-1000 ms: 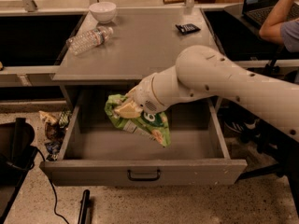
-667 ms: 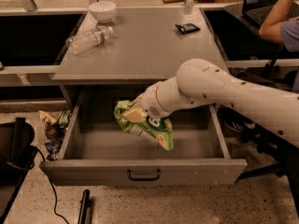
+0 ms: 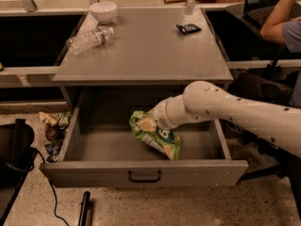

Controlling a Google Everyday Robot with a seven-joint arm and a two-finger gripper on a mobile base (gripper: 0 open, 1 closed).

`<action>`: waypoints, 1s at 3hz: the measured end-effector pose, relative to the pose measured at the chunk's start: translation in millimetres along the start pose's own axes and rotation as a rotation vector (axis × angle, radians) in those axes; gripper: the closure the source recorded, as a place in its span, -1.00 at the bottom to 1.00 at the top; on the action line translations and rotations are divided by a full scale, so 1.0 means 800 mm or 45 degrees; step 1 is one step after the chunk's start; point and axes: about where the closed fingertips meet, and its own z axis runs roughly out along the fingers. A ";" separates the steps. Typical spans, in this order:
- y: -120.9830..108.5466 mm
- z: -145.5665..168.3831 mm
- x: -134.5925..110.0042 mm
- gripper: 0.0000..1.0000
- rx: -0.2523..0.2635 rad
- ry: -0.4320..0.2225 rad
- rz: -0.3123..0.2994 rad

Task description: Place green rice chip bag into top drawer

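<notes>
Since the earlier frames the arm has sunk lower and carried its load a little to the right and deeper into the top drawer (image 3: 73,138), which stands pulled out below the desk's (image 3: 150,55) front edge. The bottle (image 3: 89,40) and bowl (image 3: 103,11) near the back left corner have not shifted, nor has the black packet (image 3: 188,28) near the back right corner.

The green rice chip bag (image 3: 157,138) is now tilted inside the drawer, right of its middle, lower corner pointing toward the front panel (whether it touches the floor cannot be told). It is light green and crumpled, with white lettering and pale round chips printed on it. The gripper (image 3: 148,125) is opening at the bag's upper left end.
</notes>
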 end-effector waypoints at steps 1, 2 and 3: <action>-0.021 0.008 0.028 0.15 0.033 -0.024 0.084; -0.032 0.009 0.046 -0.32 0.053 -0.055 0.140; -0.034 -0.001 0.056 -0.78 0.070 -0.100 0.174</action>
